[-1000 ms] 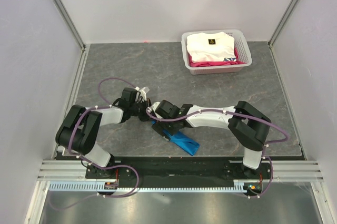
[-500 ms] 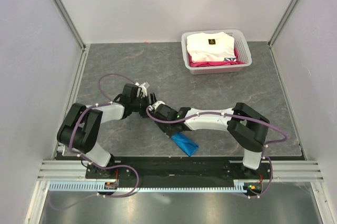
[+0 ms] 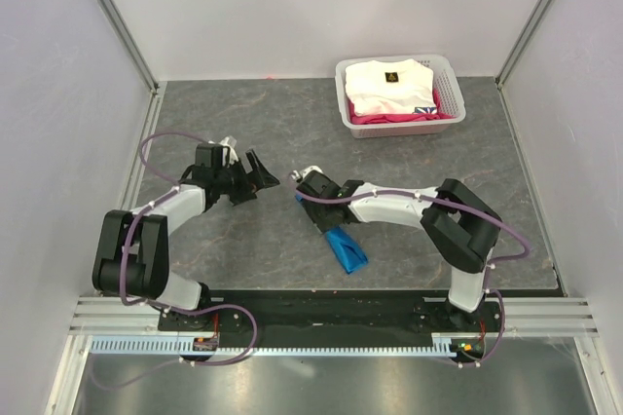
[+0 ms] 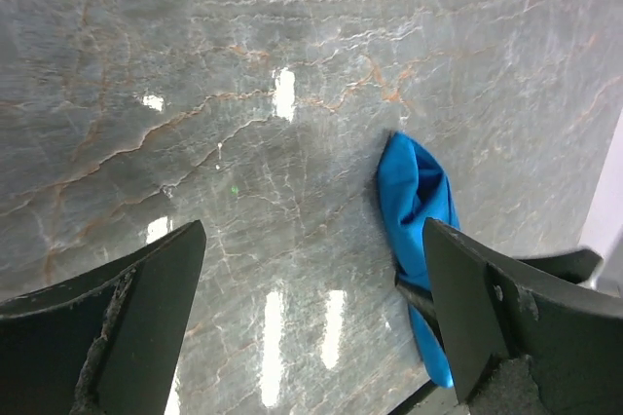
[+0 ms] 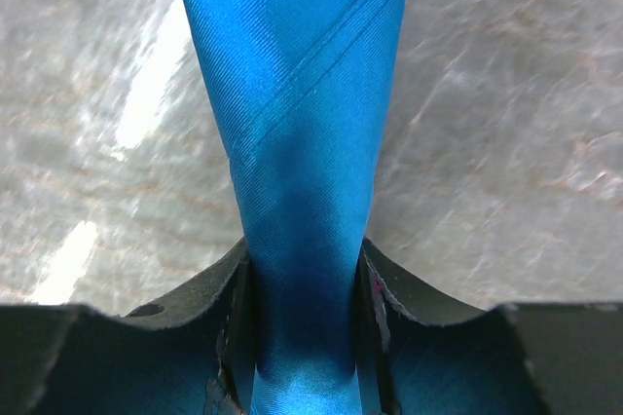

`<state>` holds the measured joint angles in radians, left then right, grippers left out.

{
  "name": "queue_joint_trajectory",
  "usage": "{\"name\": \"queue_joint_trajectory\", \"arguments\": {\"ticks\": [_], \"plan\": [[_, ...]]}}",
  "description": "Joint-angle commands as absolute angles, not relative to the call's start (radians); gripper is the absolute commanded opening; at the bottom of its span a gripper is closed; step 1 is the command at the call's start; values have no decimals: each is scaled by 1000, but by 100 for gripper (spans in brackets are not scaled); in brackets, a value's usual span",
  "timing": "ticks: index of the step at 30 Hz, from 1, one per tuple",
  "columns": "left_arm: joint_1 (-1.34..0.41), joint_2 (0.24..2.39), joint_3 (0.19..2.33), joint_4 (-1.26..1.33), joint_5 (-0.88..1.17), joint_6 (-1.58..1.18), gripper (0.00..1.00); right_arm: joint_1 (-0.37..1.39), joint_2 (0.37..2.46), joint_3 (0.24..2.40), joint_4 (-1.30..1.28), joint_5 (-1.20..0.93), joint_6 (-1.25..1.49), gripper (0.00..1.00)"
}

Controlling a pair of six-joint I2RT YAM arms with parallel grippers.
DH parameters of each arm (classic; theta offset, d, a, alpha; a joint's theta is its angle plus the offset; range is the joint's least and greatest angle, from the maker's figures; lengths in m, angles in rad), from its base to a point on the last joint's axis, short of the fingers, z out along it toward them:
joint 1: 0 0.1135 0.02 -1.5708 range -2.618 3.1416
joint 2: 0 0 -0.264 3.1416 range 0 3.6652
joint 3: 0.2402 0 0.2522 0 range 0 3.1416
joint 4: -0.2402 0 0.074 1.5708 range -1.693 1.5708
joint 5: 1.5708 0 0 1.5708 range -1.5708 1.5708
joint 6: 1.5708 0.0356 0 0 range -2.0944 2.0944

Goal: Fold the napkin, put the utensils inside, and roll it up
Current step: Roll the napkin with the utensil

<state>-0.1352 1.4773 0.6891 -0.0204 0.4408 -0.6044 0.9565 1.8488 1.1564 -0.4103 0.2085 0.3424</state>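
1. A grey marbled table point(image 3: 292, 123) fills the enclosure between white walls. Everything sits on it or works over it.
2. Two black-and-white robot arms reach in from the near edge. The left arm point(image 3: 146, 240) bends toward the left of centre. The right arm point(image 3: 389, 208) stretches across to the middle, where the work is.
3. A white basket point(image 3: 343, 103) of folded white and pink clothes point(image 3: 389, 84) stands at the far right, well apart from both arms and apparently no part of this job.
4. The napkin point(image 3: 347, 251), bright blue, lies near the front centre as a narrow, twisted bundle with a diagonal seam across it, so the rolling looks largely done.
5. The right gripper point(image 5: 304, 279) pinches the middle of that bundle between its two fingers. This probably keeps the roll tight and stops it springing open.
6. The left gripper point(image 3: 261, 169) hangs over bare table with its fingers spread wide, holding nothing. The roll lies just beyond it to one side, leaving the right arm room to finish.
7. No utensils show in any view. Whether they are wrapped inside the roll cannot be told.
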Motion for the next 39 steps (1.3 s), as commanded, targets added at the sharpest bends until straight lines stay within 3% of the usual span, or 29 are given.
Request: {"name": "queue_joint_trajectory", "arguments": {"ticks": [1,12,15,19,21,27,32,39], "plan": [[-126,1379,733,-69,408,-617,100,865,1951,1192,-477,261,279,45],[-118,1132,770,-253,408,-529,100,787,2120,1422,-468,189,250,49],[-118,1086,779,-313,416,-488,100,787,2108,1446,-462,169,239,57],[-118,1026,781,-351,426,-443,100,784,2053,1491,-462,155,213,84],[-118,999,788,-373,429,-430,100,784,2002,1506,-460,147,206,90],[-118,939,807,-429,448,-387,100,776,1820,1543,-465,124,215,98],[-118,835,801,-442,460,-331,100,740,1591,1422,-439,144,244,98],[-120,635,758,-442,420,-279,100,591,1157,934,-240,238,348,98]]}}
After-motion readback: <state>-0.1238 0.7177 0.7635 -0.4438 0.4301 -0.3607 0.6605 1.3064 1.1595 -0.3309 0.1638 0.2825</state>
